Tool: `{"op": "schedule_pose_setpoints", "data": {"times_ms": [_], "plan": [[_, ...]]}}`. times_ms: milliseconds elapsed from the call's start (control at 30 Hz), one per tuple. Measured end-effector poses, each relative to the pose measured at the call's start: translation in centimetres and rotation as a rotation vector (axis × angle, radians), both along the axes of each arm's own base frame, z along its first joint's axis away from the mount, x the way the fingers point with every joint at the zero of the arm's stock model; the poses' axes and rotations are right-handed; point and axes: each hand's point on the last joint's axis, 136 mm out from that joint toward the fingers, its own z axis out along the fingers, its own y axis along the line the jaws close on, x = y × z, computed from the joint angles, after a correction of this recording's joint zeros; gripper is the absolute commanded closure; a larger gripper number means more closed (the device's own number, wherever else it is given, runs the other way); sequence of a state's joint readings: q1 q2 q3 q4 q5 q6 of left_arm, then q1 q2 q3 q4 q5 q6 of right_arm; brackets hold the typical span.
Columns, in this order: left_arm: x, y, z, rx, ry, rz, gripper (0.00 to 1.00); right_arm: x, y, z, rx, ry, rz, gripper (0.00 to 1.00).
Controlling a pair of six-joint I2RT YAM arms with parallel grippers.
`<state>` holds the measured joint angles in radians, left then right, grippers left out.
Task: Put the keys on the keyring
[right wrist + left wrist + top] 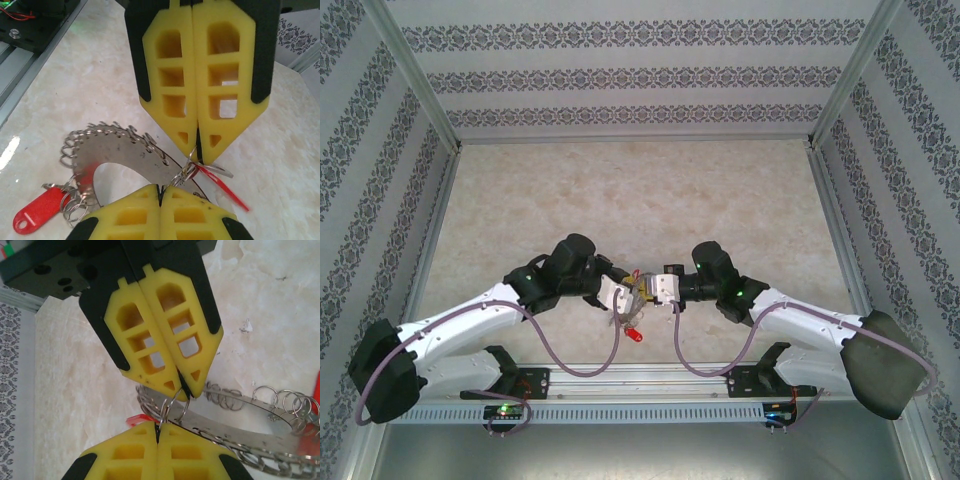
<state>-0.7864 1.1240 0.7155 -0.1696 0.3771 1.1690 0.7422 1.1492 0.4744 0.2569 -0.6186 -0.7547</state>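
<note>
Your left gripper is clenched on a wire loop fringing the flat silvery metal keyring, which spans between both arms. A red plastic-headed key hangs from the keyring. Your right gripper is clenched, apparently on the same wire loop. Threading is probably in hand. Next, part the coils while keeping both grips firm.

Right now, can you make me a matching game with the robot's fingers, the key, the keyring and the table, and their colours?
Things:
1. right gripper's fingers
2. key
3. keyring
4. table

Colours:
A. silvery
B. pale and marbled
C. yellow
D. red

Pairs: 1-C, 2-D, 3-A, 4-B
</note>
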Motion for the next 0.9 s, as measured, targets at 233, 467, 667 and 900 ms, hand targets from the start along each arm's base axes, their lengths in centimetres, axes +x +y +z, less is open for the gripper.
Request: {"op": "schedule_pose_setpoints", "data": {"times_ms": [233,467,667,900], "plan": [[0.1,0.0,-0.5,0.026,-0.015,-0.008,1.00,-0.1,0.1,0.0,0.002,0.005,0.009,1.00],[-0.2,0.3,-0.3,0.015,-0.019,-0.004,1.00,-0.1,0.0,0.3,0.008,-0.003,0.007,1.00],[-0.6,0.4,-0.1,0.007,-0.019,-0.002,1.00,-0.1,-0.3,0.8,0.017,-0.025,-0.009,1.00],[-1.0,0.5,-0.9,0.017,-0.002,-0.004,1.00,0.0,-0.6,1.0,0.031,-0.048,-0.021,1.00]]}}
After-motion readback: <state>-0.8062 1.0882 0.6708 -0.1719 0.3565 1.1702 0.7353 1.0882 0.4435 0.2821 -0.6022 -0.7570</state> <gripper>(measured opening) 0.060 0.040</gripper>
